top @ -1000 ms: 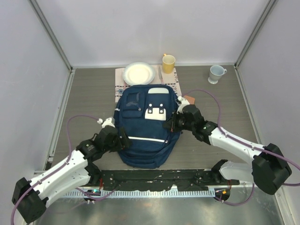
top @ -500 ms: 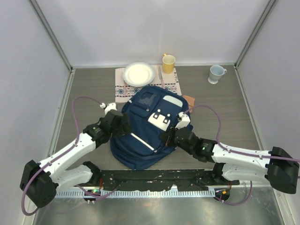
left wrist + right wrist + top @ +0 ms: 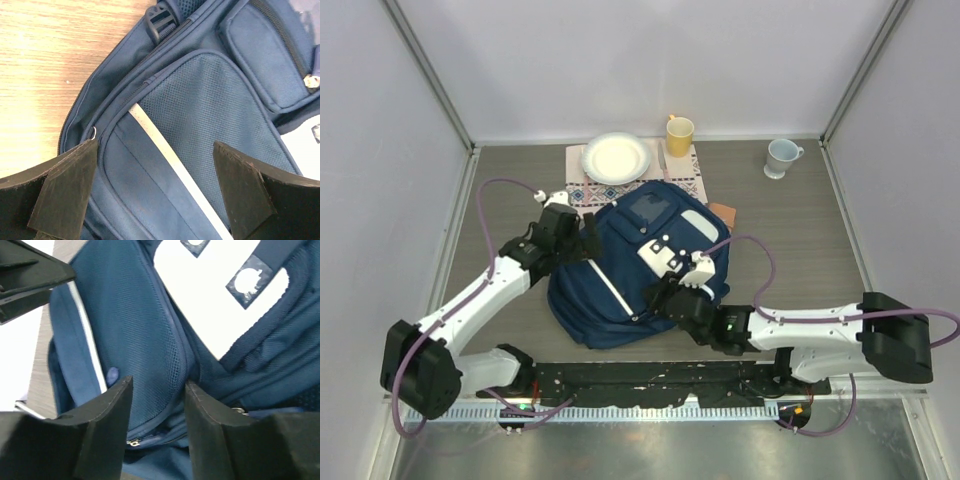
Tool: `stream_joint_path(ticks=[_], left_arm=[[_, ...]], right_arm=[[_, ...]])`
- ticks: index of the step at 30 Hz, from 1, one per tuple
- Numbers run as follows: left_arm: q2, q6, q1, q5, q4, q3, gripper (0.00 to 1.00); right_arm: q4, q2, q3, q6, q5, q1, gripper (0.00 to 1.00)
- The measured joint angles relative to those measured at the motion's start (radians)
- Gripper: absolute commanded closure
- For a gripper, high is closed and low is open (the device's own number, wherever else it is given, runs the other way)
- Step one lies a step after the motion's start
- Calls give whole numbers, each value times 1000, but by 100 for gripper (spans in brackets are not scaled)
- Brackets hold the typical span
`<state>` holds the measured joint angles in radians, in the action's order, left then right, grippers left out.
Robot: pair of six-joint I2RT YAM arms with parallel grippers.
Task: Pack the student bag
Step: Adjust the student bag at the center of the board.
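The student bag (image 3: 620, 255) lies flat on the grey-brown table (image 3: 790, 250), front up, in the middle of the top view and turned askew, so its pale top panel points to the far right and its rounded bottom to the near left. Its far edge overlaps a patterned placemat (image 3: 582, 192) on which a white plate (image 3: 616, 157) sits; a yellow mug (image 3: 679, 133) stands at the mat's far right corner, and a pale blue mug (image 3: 781, 157) stands well apart, near the right wall. The left gripper (image 3: 588, 238) is at the bag's far left edge, and its claw is wide: in the left wrist view its 2 fingers (image 3: 65, 190) stand far apart over the mesh front pocket, with the white stripe (image 3: 170, 155) running between them and nothing held. A black buckle (image 3: 161, 20) shows at the bag's edge beyond, next to bare table. The right gripper (image 3: 660, 297) sits on the near right part of the bag, just below the white patch (image 3: 660, 255). Its claw is narrow but parted: the right wrist view shows a slim gap between the 2 fingers (image 3: 107, 425), with a fold of the blue mesh pocket in the gap and the white patch (image 3: 225, 305) beyond. Whether those pads touch the cloth I cannot tell.
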<state>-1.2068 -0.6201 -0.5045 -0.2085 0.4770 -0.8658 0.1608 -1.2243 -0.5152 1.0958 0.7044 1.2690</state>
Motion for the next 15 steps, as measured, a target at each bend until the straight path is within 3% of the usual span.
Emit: stream_joint_path(ticks=[2, 10, 15], left_arm=[[34, 3, -2, 0, 8, 0, 0], [322, -12, -2, -17, 59, 60, 0], [422, -54, -2, 12, 114, 110, 0]], right_arm=[[-19, 22, -25, -40, -11, 8, 32], [-195, 330, -85, -244, -16, -6, 27], [-351, 332, -198, -344, -36, -207, 26]])
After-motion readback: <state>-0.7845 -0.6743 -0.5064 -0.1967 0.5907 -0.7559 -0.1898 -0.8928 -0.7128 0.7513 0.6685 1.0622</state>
